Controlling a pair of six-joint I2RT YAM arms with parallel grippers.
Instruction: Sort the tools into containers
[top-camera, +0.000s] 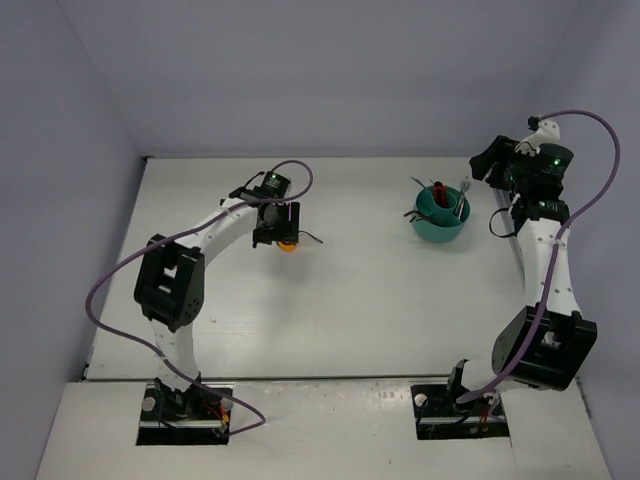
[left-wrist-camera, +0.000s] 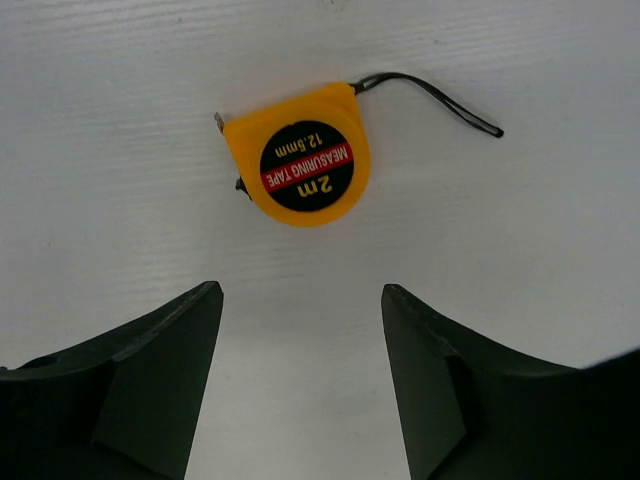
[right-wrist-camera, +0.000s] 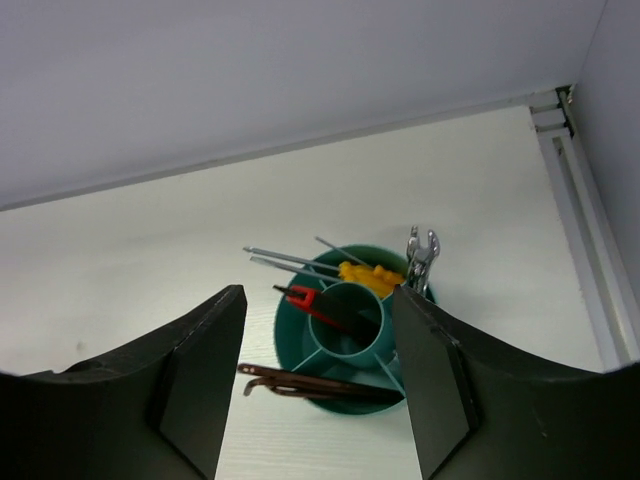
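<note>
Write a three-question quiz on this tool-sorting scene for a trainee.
1. True or false: the tape measure lies inside the teal cup.
2. The left gripper is: A) shut on the tape measure; B) open, close to the tape measure; C) inside the cup.
3. Fill in: the silver wrenches stand in the ____.
Key: 1 false; 2 B; 3 teal cup.

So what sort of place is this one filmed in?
Probably a lab test booth: a white table boxed in by plain grey walls, with a left arm and right arm bolted at its near edge.
</note>
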